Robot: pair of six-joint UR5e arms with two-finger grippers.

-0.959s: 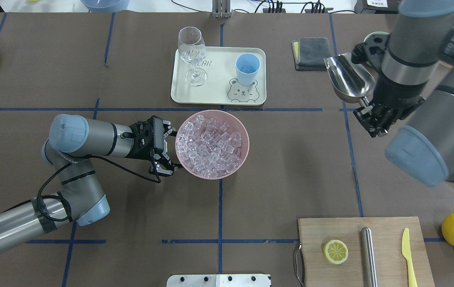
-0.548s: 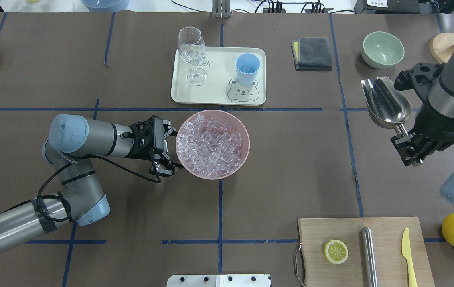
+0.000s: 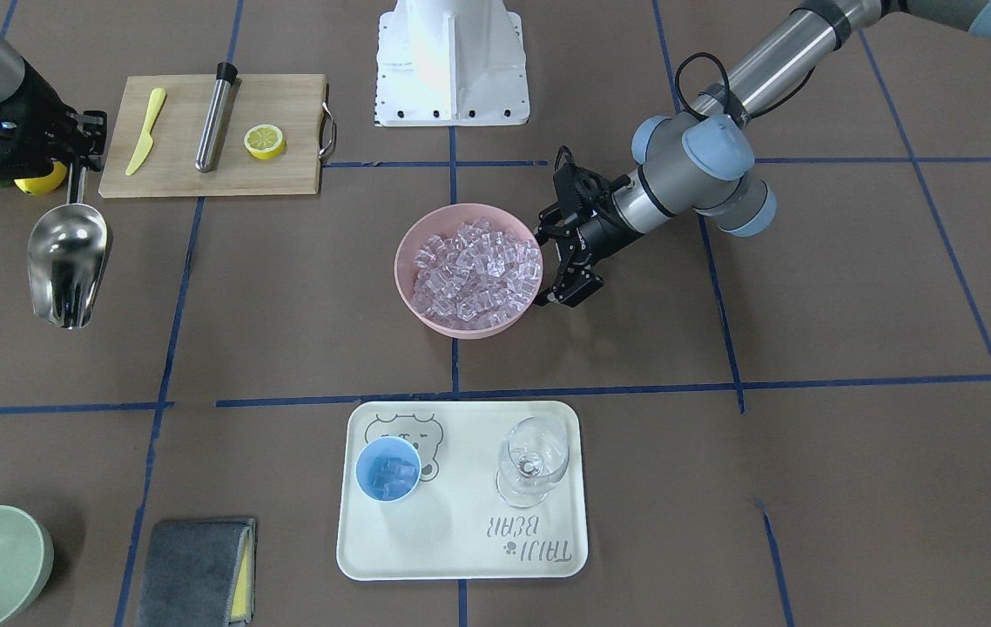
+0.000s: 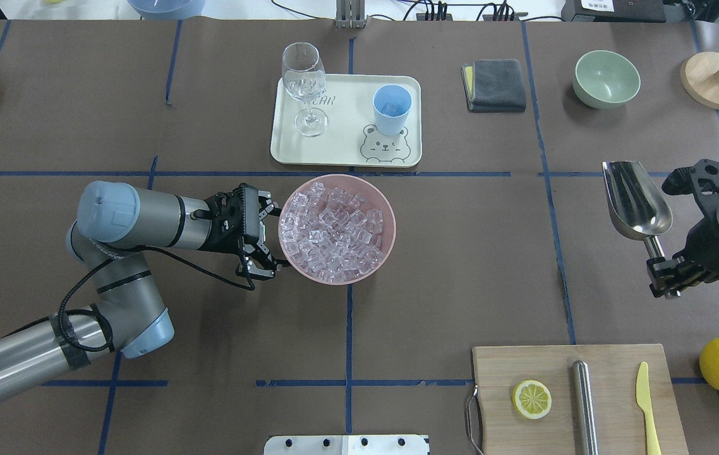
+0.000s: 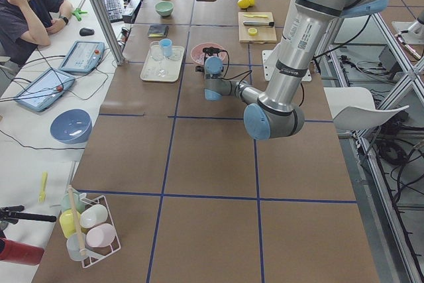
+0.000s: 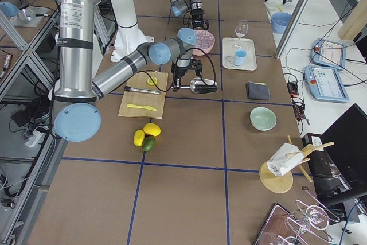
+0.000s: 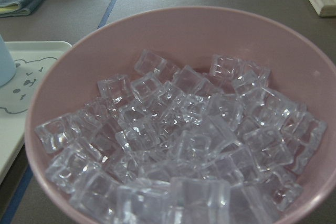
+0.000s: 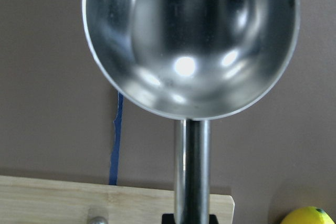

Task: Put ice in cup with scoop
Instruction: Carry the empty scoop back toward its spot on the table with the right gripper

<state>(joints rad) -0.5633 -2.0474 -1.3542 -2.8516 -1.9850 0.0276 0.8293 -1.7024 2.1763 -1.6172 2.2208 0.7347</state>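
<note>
Starting nearest, we see a board (image 4: 577, 395) bearing a lemon slice (image 4: 531, 399). Rightward, our right gripper (image 4: 664, 282) clenches the empty scoop (image 4: 636, 201). Our left gripper (image 4: 265, 235) is open beside the pink bowl (image 4: 386, 253) of ice (image 4: 334, 232). Farther, the cup (image 4: 392, 109) stands on a tray (image 4: 347, 142).

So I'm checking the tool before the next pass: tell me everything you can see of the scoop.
The scoop is shiny stainless steel, with a rounded open trough and a thin straight handle. The trough is empty, its inside mirror-bright with reflections. The right gripper is shut on the handle's end and holds it above the brown table, trough pointing away from the robot, off to the right of the pink bowl.
</note>
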